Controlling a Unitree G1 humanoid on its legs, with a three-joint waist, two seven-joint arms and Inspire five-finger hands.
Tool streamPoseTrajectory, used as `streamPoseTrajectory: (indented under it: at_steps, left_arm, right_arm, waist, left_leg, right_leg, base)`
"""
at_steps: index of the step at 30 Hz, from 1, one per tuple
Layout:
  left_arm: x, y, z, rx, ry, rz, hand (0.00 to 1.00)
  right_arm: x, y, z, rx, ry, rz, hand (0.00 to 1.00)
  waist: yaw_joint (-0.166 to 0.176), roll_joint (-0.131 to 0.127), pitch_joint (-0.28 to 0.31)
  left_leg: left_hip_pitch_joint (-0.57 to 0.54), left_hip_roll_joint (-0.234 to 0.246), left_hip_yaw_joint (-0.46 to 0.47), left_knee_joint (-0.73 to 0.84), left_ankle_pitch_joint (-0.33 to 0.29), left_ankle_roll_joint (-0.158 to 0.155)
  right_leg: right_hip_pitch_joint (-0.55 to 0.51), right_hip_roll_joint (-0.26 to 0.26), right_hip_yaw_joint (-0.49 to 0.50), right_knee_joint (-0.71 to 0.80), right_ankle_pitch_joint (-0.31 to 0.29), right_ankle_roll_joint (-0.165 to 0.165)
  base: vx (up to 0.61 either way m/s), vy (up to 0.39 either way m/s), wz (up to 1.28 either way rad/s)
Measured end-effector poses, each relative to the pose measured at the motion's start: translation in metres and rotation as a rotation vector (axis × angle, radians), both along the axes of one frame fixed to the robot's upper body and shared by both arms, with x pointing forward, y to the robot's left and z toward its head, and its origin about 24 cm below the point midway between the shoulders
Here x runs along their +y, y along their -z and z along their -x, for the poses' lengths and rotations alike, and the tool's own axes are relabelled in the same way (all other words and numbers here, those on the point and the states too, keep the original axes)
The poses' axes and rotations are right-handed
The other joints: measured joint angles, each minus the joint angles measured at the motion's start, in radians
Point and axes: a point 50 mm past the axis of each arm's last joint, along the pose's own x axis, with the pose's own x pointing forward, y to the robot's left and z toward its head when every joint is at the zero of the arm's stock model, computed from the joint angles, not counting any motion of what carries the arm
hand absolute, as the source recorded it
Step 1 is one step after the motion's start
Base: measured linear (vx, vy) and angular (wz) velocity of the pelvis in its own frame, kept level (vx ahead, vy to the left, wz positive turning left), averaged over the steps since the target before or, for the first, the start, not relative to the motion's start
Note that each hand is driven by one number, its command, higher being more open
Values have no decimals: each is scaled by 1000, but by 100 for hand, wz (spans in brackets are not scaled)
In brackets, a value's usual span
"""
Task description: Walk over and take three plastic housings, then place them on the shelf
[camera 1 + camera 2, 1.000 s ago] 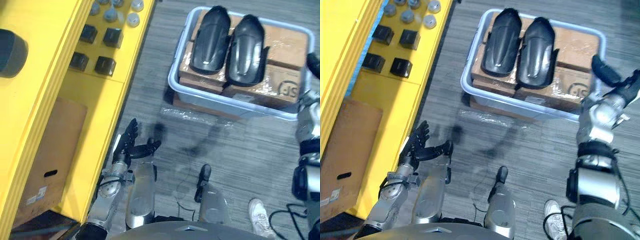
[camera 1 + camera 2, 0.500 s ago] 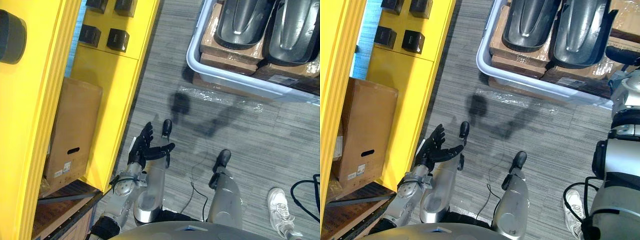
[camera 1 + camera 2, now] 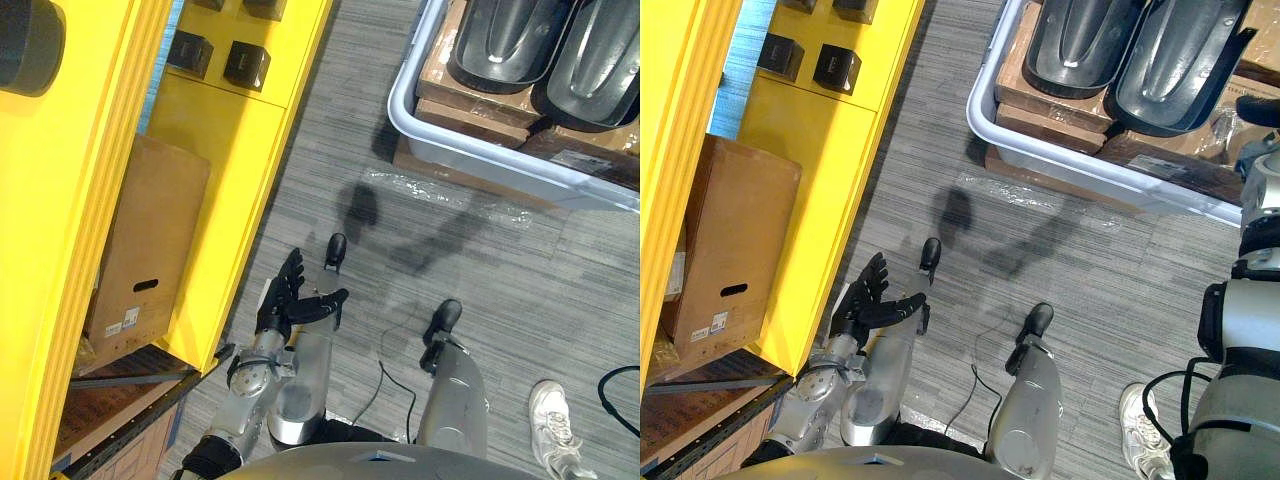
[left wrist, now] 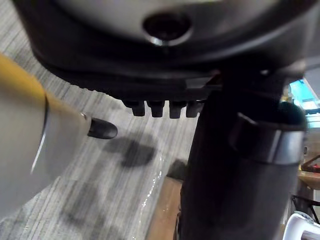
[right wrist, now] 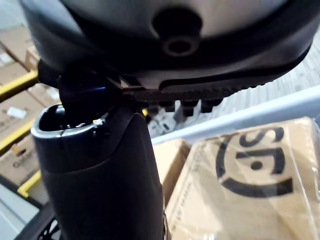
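Risk is judged to lie in the grasp: two housings (image 3: 505,45) are seen side by side on boxes (image 3: 437,88) in the bin (image 3: 470,160), well apart from the left hand (image 3: 288,306), held spread and empty; the right hand (image 5: 100,175), near the bin, looks unclenched. Such smooth housings could be dropped if pinched one-handed

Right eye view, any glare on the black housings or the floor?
Right eye view: a white glint on the left housing, a softer sheen on the other housing. Left eye view: clear film on the floor by the bin shows pale streaks.
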Motion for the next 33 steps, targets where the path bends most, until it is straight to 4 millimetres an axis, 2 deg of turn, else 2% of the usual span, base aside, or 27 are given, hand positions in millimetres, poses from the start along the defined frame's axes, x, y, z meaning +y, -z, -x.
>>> streamPoseTrajectory:
  at_steps: [4, 8, 12, 18, 24, 26, 29, 33]
  left_arm:
    - [0, -4, -1, -14, -8, 30, 100]
    - [5, -2, 4, -3, -18, 40, 100]
    - [5, 1, 8, 10, -10, 47, 100]
    - [4, 1, 8, 13, -6, 48, 100]
    - [5, 4, 9, 27, -22, 41, 100]
    - [5, 12, 12, 61, -16, 30, 100]
    - [3, 19, 17, 95, 4, 15, 100]
    - [1, 23, 20, 111, 17, 8, 100]
  right_arm:
    - [-4, -25, 10, -83, 50, 35, 100]
    - [10, -47, 6, -162, -29, 105, 100]
    - [15, -49, 0, -124, -124, 124, 100]
    - [22, -35, -13, -2, -264, 105, 100]
    - [29, -5, -28, 44, -332, -7, 100]
    - [33, 9, -34, 78, -358, -38, 100]
    - [31, 26, -35, 133, -354, -69, 100]
    - [33, 36, -37, 198, -338, -74, 100]
  waist:
    - [-8, 0, 0]
    - [-33, -1, 1]
    - [-34, -1, 1]
    - [-27, -1, 1]
    - [-22, -1, 1]
    - [-18, -1, 1]
    - [8, -1, 1]
    - [9, -1, 1]
  left_leg:
    - [34, 11, 9, 1, -9, -4]
    - [82, 21, 19, -7, -19, -13]
    - [106, 30, 31, -19, -19, -14]
    - [109, 30, 28, -21, -16, -14]
    - [136, 21, -3, -107, 27, -12]
    - [137, 12, -18, -136, 48, -11]
    - [136, 11, -24, -151, 64, -13]
    - [136, -2, -25, -154, 69, -10]
  right_leg:
    - [25, 9, 5, -12, -1, -2]
    - [65, 23, 11, -24, -4, -9]
    - [74, 29, 20, -22, -6, -11]
    - [82, 24, 4, -6, -8, -12]
    - [89, 14, -39, 10, -29, -18]
    - [77, 3, -53, 31, -40, -16]
    - [73, -4, -57, 37, -43, -14]
    - [73, -17, -60, 45, -46, -10]
  base:
    - [-18, -51, -7]
    - [-6, -46, -11]
    - [28, -52, -10]
    - [49, -38, 3]
    - [-15, -32, 21]
    - [-22, -50, 22]
    - [17, -55, 9]
    - [28, -48, 7]
